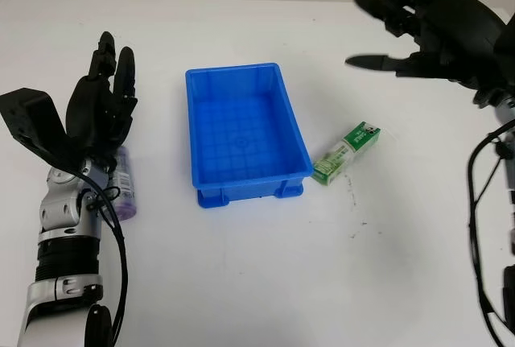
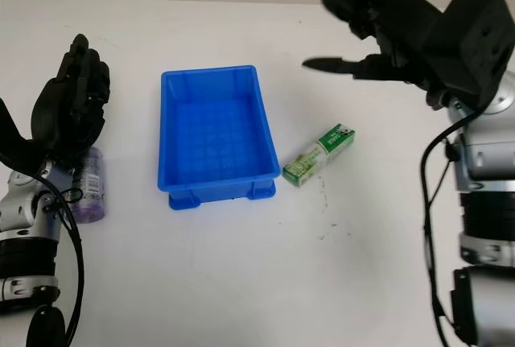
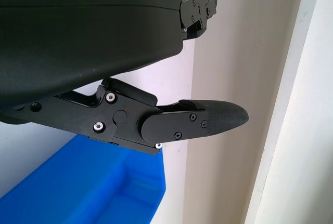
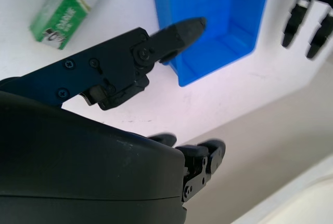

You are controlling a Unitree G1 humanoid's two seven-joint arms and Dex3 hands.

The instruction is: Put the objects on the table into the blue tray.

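The blue tray [image 1: 244,130] sits in the middle of the white table [image 1: 265,282], and nothing lies inside it. Just off its near right corner there is a green carton [image 1: 345,152] lying on its side, angled away toward the right, close to the tray but not touching it. Over on the left, well apart from the tray, a purple bottle [image 2: 88,186] lies on the table, half hidden beneath the robot's left arm.

The left hand [image 1: 100,105] is up above that bottle, fingers straight and pointing toward the far edge of the table, holding nothing. The left wrist camera catches one fingertip [image 3: 218,121] stretched out past a corner of the tray.

The right hand [image 2: 386,29] hangs in the air above the far right of the table, beyond the carton and well clear of it. Its fingers are stretched out wide toward the left, thumb below them, and it grips nothing at all.
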